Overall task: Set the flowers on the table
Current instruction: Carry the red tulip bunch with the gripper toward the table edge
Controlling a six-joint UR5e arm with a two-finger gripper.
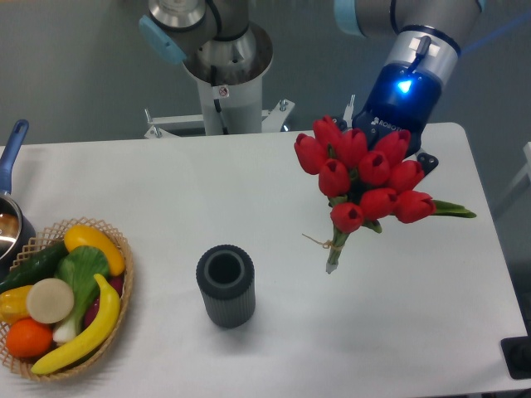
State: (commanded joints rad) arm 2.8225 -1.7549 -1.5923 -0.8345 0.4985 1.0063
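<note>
The flowers (365,178), a bunch of red tulips with green stems tied in tan twine, hang tilted over the right half of the white table (207,191). Their stem ends (333,264) point down and to the left, well above the tabletop, not touching it. My gripper (397,124), dark with a blue light on its body, comes down from the upper right just behind the blooms. Its fingers are mostly hidden by the tulip heads, and it is shut on the flowers.
A dark grey ribbed vase (225,284) stands upright left of the stem ends. A wicker basket (124,286) with fruit and vegetables sits at the front left, and a pot with a blue handle (12,145) is at the left edge. The robot base (224,75) rises behind the table.
</note>
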